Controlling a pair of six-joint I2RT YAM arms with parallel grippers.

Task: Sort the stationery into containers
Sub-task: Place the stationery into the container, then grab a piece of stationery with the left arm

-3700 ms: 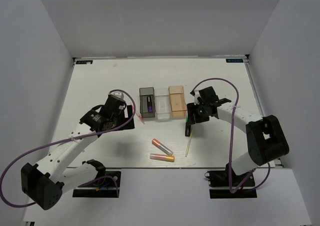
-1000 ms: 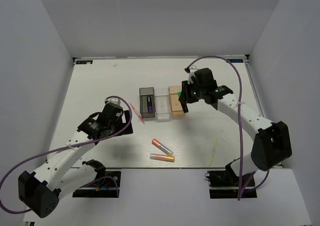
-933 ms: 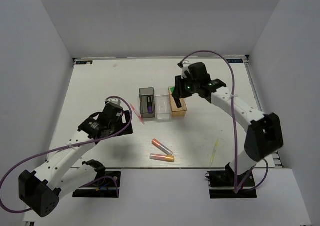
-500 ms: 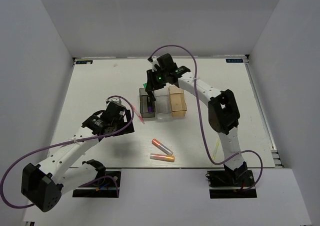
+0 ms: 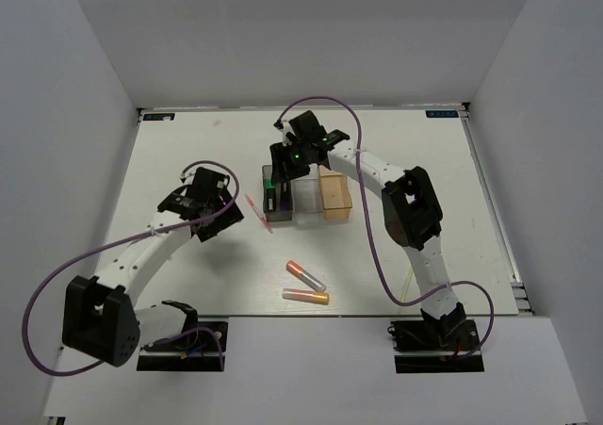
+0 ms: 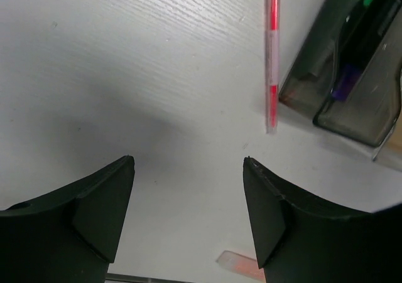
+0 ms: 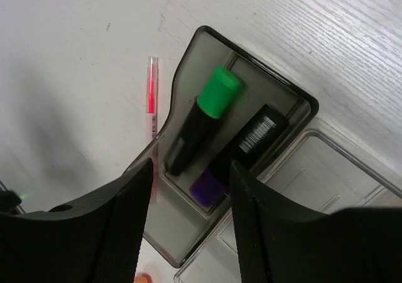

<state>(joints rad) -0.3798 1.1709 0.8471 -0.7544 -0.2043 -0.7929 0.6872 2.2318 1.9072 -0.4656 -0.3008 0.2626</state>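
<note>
My right gripper point(image 5: 280, 172) hangs open and empty over the dark grey bin point(image 5: 268, 210). In the right wrist view its fingers straddle that bin point(image 7: 182, 76). The green-cap marker point(image 7: 201, 117) and the purple-cap marker point(image 7: 242, 151) lie side by side inside. My left gripper point(image 5: 224, 216) is open and empty over bare table, left of the pink pen point(image 5: 256, 211). The pen point(image 6: 271, 57) lies beside the grey bin point(image 6: 301, 88). The clear bin point(image 5: 306, 208) and the orange-tan bin point(image 5: 334, 194) stand to the right. Two orange-pink tubes point(image 5: 304, 274) point(image 5: 306, 296) lie nearer. A yellow pen point(image 5: 407, 276) lies right.
The three bins stand in a row at mid-table, touching. The right arm reaches across over the clear and orange-tan bins. White walls close in the table at the back and sides. One tube's end point(image 6: 242, 263) shows between the left fingers.
My right gripper swung left from the orange-tan bin to over the grey bin and let go of the green-cap marker, which now lies inside. My left gripper turned but stayed near its place.
</note>
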